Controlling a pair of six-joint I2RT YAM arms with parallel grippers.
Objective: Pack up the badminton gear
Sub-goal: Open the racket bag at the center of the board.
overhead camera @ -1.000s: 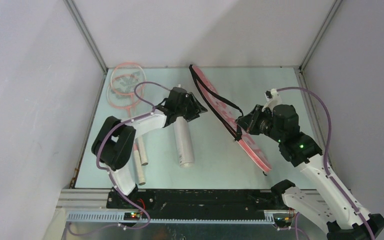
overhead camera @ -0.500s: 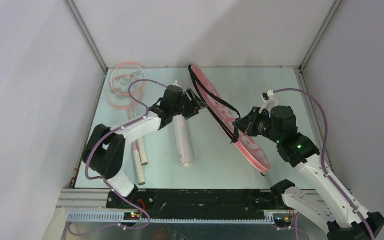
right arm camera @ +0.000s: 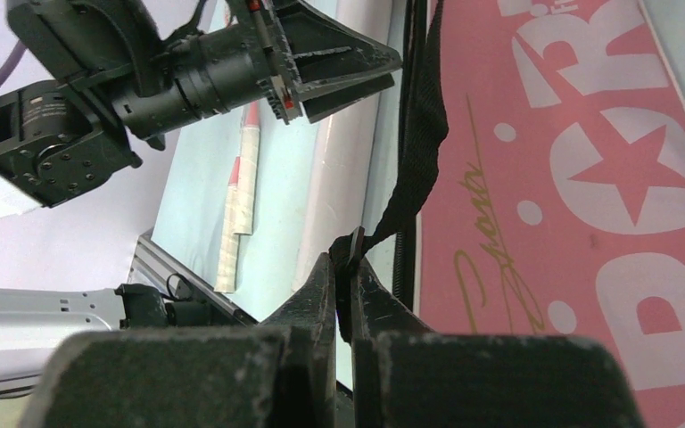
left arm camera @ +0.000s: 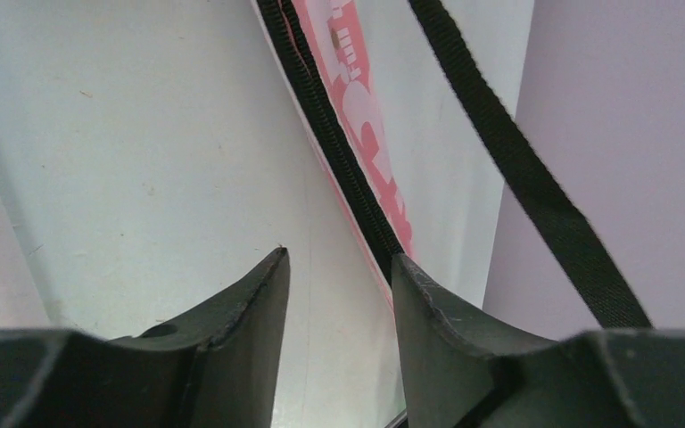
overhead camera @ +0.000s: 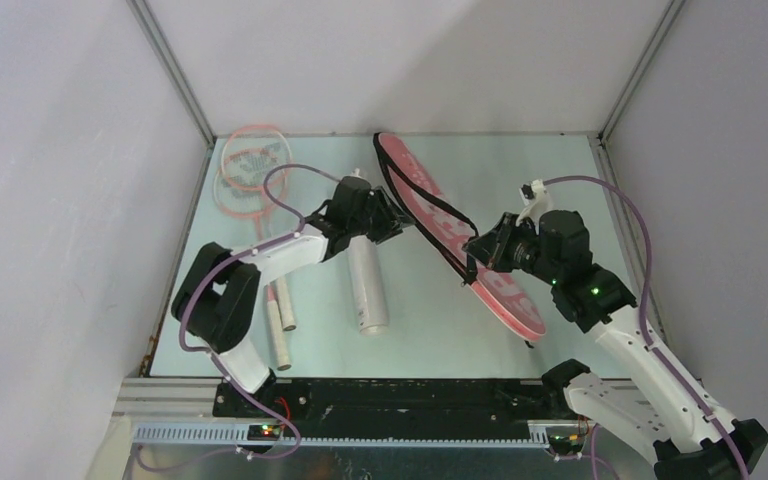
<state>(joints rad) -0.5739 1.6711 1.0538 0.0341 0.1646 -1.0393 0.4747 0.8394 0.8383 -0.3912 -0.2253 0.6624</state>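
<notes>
Bag (overhead camera: 508,292): mid-table, tipped on edge.
Right gripper (right arm camera: 348,260): clamped on strap (right arm camera: 419,134), propping bag.
Left gripper (left arm camera: 341,267): jaws apart, empty, just beside zip (left arm camera: 339,169).
Tip: centre zip rim between left jaws before closing; right arm holds steady.

A pale, glossy table (overhead camera: 550,170) sits boxed in by plain white walls (overhead camera: 400,60) at 9, 12 and 3 o'clock. Metal posts (overhead camera: 172,75) rise from its far corners. The light is soft and even.
</notes>
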